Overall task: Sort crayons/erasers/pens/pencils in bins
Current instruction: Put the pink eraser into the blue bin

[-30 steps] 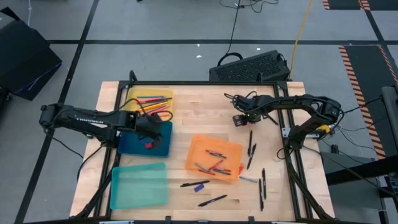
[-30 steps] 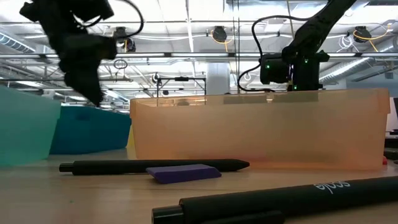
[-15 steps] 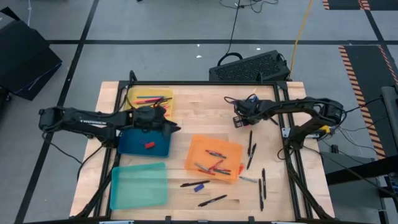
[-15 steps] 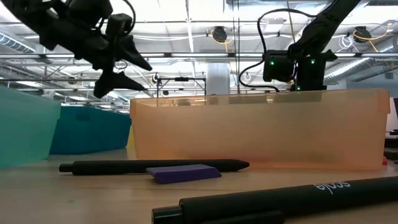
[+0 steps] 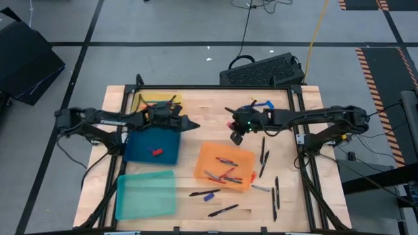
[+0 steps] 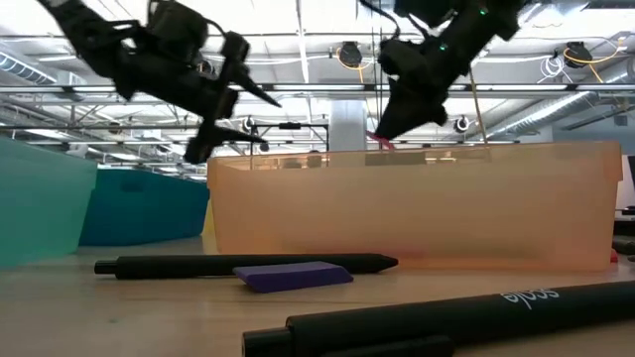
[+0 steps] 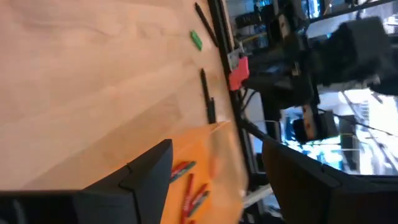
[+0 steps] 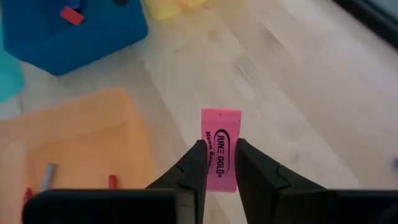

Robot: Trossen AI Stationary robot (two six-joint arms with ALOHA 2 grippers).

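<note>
Right pincer (image 8: 217, 163) pinching pink block eraser (image 8: 220, 148) above wooden bench (image 5: 209, 114), near orange plastic bin (image 5: 225, 166). Left pincer (image 5: 194, 124) spread, beside dark blue bin (image 5: 151, 147).

A wooden counter (image 5: 209, 111) stood on a grey floor (image 5: 163, 26). A black case (image 5: 261, 70) lay behind it, beside a yellow cable (image 5: 316, 29).
</note>
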